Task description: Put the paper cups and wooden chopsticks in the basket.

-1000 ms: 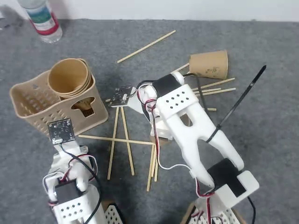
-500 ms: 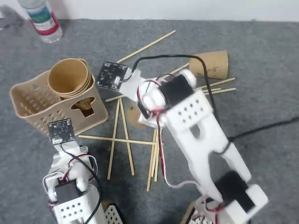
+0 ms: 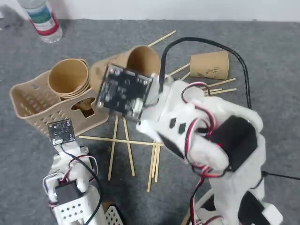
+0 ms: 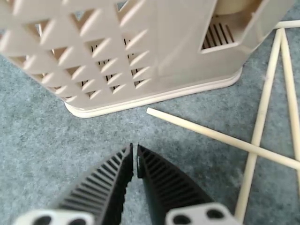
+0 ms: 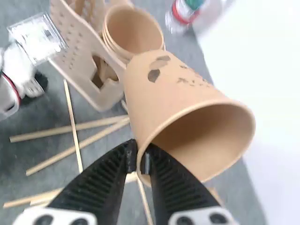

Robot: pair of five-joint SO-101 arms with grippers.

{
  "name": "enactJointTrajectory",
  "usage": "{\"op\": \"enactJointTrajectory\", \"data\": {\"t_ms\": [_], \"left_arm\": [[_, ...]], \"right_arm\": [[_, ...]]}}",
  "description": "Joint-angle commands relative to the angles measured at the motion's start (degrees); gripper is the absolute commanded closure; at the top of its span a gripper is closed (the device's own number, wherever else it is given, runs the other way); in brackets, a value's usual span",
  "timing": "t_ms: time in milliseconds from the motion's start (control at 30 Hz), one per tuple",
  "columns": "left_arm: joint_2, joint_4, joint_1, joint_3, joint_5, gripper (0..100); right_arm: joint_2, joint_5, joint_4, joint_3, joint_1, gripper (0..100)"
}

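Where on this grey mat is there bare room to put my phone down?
Bare mat lies at the far right, beyond the lying paper cup; along the far edge between the bottle and the lone chopstick; and at the near left, in front of the basket. The middle is crowded with crossed chopsticks.

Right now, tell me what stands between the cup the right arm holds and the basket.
Nothing visible between them. The paper cup, gripped in the right end effector, hangs tilted in the air beside the basket. Stacked cups fill the basket's end nearest it; free room lies beyond them.
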State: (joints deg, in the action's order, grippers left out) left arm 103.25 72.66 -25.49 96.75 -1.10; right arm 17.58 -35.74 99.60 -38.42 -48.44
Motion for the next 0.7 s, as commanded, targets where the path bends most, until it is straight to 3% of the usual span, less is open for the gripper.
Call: {"op": "enactJointTrajectory", "data": {"t_ms": [0,367,667], "left_arm": [[1.1,-0.4,0.4,-0.3,-0.3,98],[1.1,-0.4,0.4,-0.3,-0.3,98],[1.1,-0.4,0.4,-0.3,-0.3,98]], "right_arm": [[-0.9,0.4,-5.0,-2.6,-3.1,99.1],[-21.8,-5.2,-21.1,-5.9,-4.0,99.1],[-37.0,-5.2,-15.6,-21.5,-2.8,99.1]]}}
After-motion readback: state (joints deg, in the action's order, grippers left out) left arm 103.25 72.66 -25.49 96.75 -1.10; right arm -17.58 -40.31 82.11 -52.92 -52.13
